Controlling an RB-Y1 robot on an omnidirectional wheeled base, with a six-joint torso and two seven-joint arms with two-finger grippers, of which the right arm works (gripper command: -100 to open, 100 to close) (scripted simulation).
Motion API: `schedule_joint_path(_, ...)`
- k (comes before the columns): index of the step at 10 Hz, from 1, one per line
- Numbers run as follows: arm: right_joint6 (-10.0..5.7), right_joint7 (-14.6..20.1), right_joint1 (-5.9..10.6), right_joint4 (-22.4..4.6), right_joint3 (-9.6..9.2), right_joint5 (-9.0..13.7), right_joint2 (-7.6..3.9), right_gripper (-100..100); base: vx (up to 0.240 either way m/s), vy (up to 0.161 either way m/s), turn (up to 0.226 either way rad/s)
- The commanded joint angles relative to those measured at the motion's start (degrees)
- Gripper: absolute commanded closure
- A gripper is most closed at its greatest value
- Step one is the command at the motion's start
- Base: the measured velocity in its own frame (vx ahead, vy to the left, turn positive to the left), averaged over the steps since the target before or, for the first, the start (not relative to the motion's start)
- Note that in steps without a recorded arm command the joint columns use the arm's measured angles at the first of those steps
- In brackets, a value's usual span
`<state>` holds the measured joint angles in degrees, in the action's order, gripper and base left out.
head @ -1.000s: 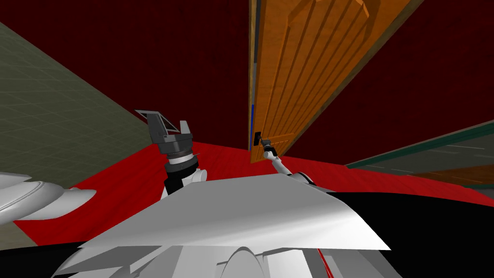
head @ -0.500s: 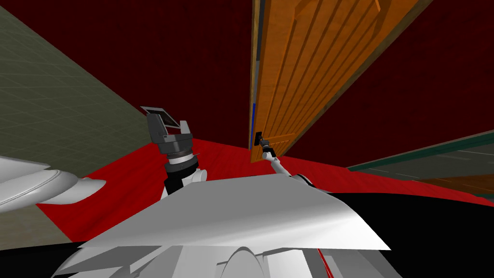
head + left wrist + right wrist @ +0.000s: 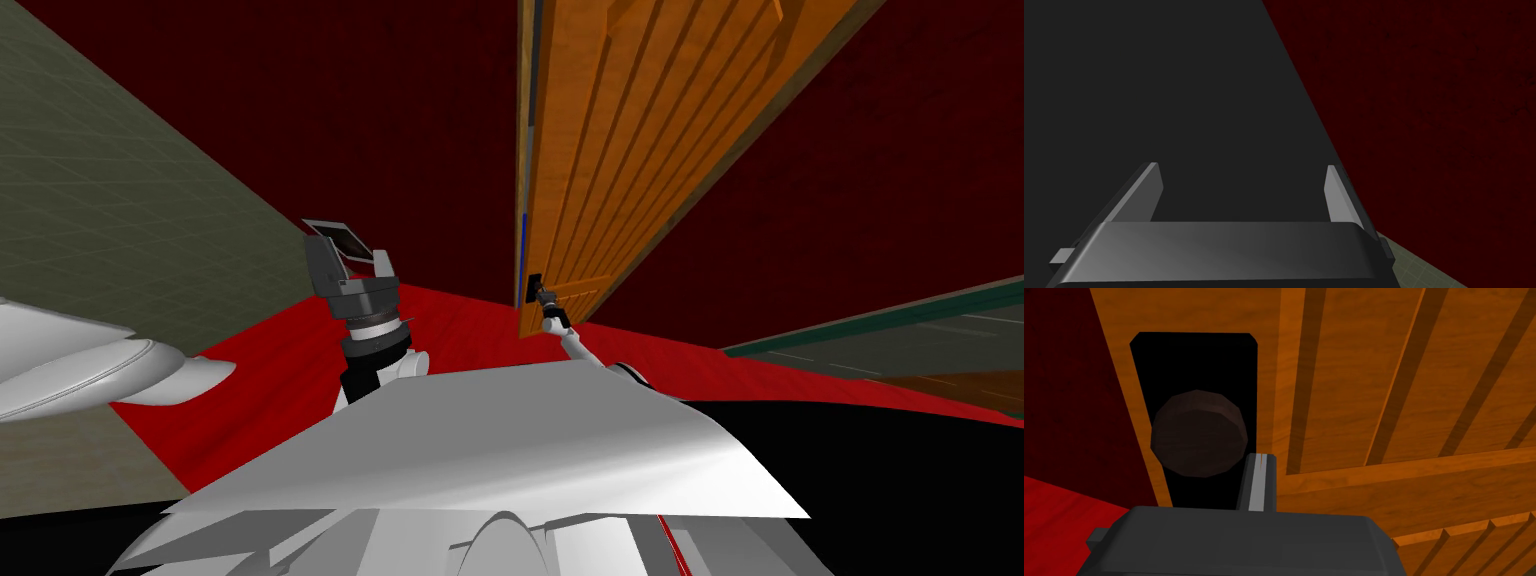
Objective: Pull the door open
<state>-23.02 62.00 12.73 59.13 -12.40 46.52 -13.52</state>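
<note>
**Orange door in a red room**

The door is orange with wood grain and darker vertical ribs. Its knob is dark brown on a plain black plate. The wall is deep mottled red and the floor bright streaked red. The gridded surface is olive-grey.

The light is flat and even, and edges are crisp throughout. The door is the brightest surface, a warm orange, with its grooves shaded dark along one side. The red walls on either side of the door are very dim and faintly mottled. The floor at the door's foot is a brighter red. The wide head lens makes the door lean and broaden away from its foot. On the door, the knob has soft faceted shading against a featureless black plate.
</note>
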Motion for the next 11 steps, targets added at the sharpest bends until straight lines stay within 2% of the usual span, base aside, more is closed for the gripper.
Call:
schedule_joint_path(1, -0.11, 0.5, 0.51, 0.2, -1.82, -0.3, 0.73, -100, -0.084, -0.081, 0.034)
schedule_joint_path(2, -0.3, 0.6, 0.4, 0.3, -2.11, -0.3, 0.76, -100, -0.07, -0.067, 0.053)
schedule_joint_path(3, -0.47, 0.4, 0.35, -0.5, -0.85, -0.1, 0.13, -100, -0.02, -0.051, -0.035)
schedule_joint_path(4, 1.12, 0.7, 0.93, -0.8, 0.55, 0.9, -0.87, -100, 0.031, 0.034, -0.036)
schedule_joint_path(6, 2.42, 0.9, 1.48, -0.8, 1.45, 1.7, -1.46, -100, 0.066, 0.084, -0.007)
schedule_joint_path(7, 1.89, 0.9, 0.45, -1.2, 1.81, 1.6, -2.16, -100, 0.054, 0.007, -0.055)
schedule_joint_path(8, 1.89, 0.9, 0.45, -1.2, 1.81, 1.6, -2.16, 100, -0.001, -0.017, 0.017)
schedule_joint_path(11, 1.89, 0.9, 0.45, -1.2, 1.81, 1.6, -2.16, 100, -0.019, 0.006, 0.013)
